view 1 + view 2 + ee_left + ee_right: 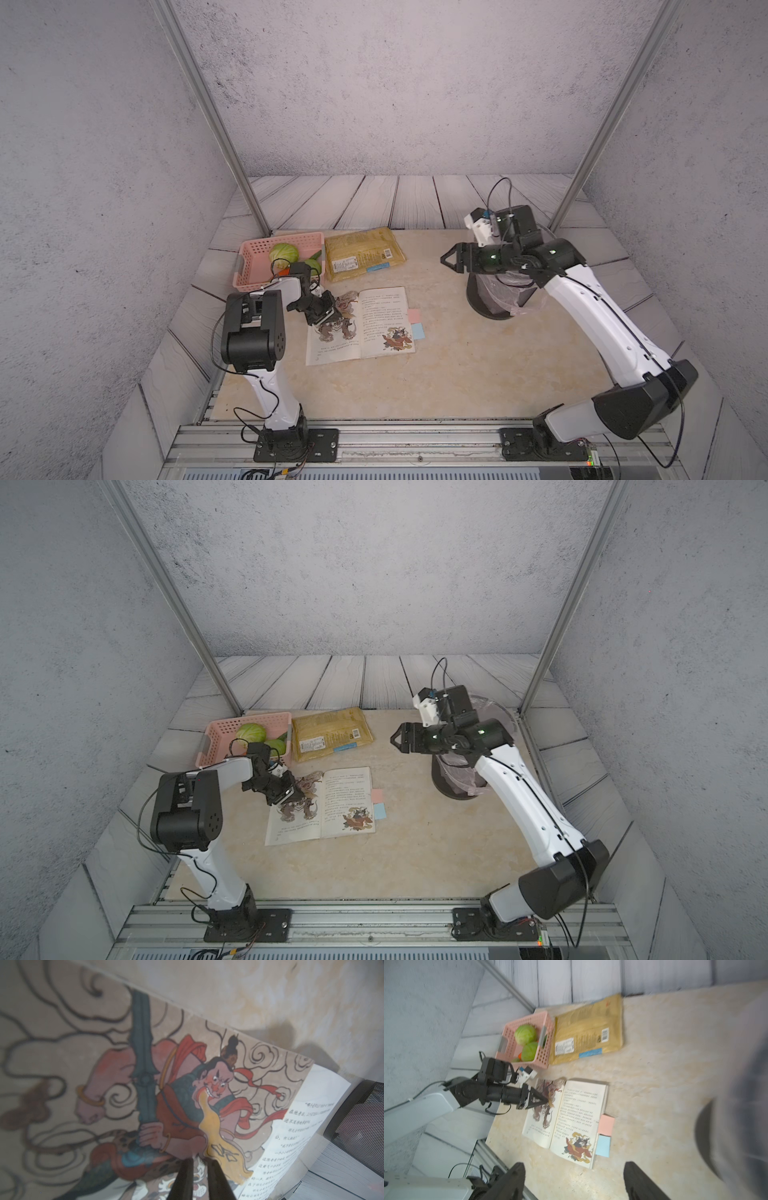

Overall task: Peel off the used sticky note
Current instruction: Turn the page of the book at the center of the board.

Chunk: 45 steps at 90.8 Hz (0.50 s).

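Note:
An open picture book (376,320) lies flat on the table. A pink sticky note (414,316) and a blue sticky note (417,331) stick out from its right-hand edge; the right wrist view shows the pink sticky note (607,1124) and the blue sticky note (603,1145) too. My left gripper (332,321) is slightly open, its tips down on the illustrated left page (145,1084), with nothing held. My right gripper (446,257) hangs open and empty in the air, right of the book and beside the bin. Its fingers (517,1169) frame bare table.
A black bin (494,309) lined with a clear bag stands on the right, under my right arm. A pink basket (257,270) with green vegetables sits at the back left. A yellow packet (363,253) lies next to it.

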Tool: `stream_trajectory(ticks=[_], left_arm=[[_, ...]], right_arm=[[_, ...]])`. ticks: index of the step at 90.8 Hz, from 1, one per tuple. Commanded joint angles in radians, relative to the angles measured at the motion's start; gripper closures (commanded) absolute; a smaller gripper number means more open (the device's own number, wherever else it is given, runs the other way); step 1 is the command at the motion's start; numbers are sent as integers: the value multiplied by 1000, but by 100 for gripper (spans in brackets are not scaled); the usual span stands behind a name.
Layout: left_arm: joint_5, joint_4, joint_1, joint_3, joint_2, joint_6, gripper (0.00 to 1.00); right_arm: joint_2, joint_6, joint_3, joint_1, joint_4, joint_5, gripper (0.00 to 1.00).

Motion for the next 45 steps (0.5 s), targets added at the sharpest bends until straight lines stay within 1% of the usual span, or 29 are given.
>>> stream_trajectory(ticks=[1,18,19,23,27,45], left_arm=[[-19,-16,-9,-13,-16,8,81],[-16,-15,-8,-11,-15,7,81],[-16,-15,-9,-11,-14,7,81],[-16,-15,-9,-12,-14,6,81],[-16,-15,-8,-11,-14,6,81],[-14,-15,-9,-10,-9,4,81]], right_arm=[[90,73,-65,51,93,-52,21],[263,91,-90,113,127,-66,17],[273,92,-90,114,129,-68,17],[308,91,-88,118,137,-77,9],[340,91,-85,120,147,-87,7],[499,100,-43,121,185,-131,6]])
